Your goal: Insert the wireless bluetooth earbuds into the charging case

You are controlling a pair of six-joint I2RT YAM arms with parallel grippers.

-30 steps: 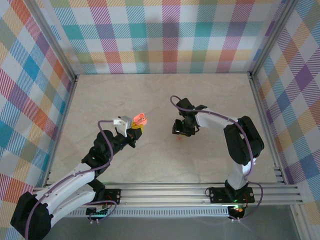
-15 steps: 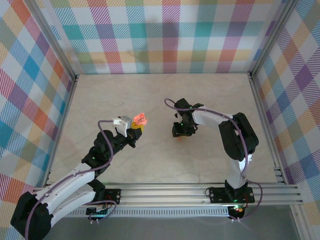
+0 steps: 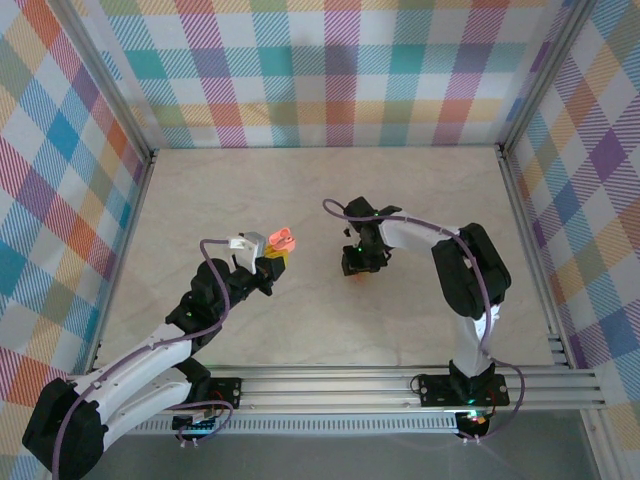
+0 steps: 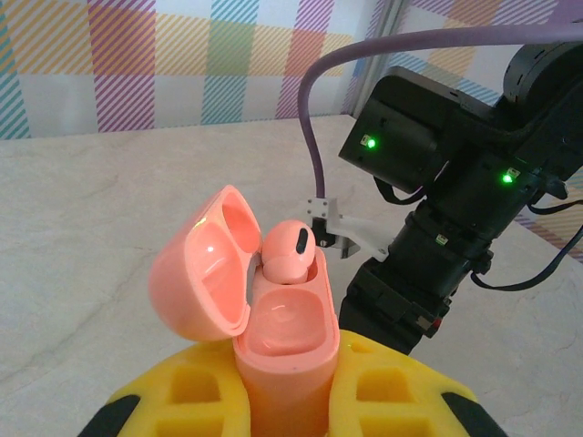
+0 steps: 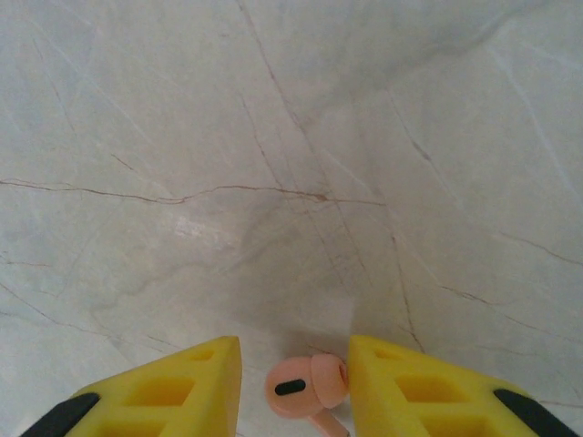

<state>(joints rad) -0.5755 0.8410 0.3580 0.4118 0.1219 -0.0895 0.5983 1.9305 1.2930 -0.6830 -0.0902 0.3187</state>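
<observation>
My left gripper (image 3: pixel 273 261) is shut on the lower body of a pinkish-orange charging case (image 4: pixel 284 339), held upright above the table. The lid (image 4: pixel 204 266) hangs open to the left. One pinkish-orange earbud (image 4: pixel 290 252) sits in the far socket, and the near socket is bare. A second pinkish-orange earbud (image 5: pixel 306 386) lies on the table between the yellow fingers of my right gripper (image 5: pixel 294 382). The right finger (image 5: pixel 428 387) touches its ear tip. The left finger (image 5: pixel 173 390) stands a little apart from it. In the top view the right gripper (image 3: pixel 358 266) points down at the table centre.
The marble tabletop (image 3: pixel 300 190) is walled by plaid panels on three sides, with aluminium rails (image 3: pixel 400 385) along the near edge. My right arm's dark wrist (image 4: pixel 437 228) hangs close behind the case in the left wrist view.
The right gripper has shifted slightly left over the earbud and its jaws have narrowed a little. The left arm and the case have stayed still.
</observation>
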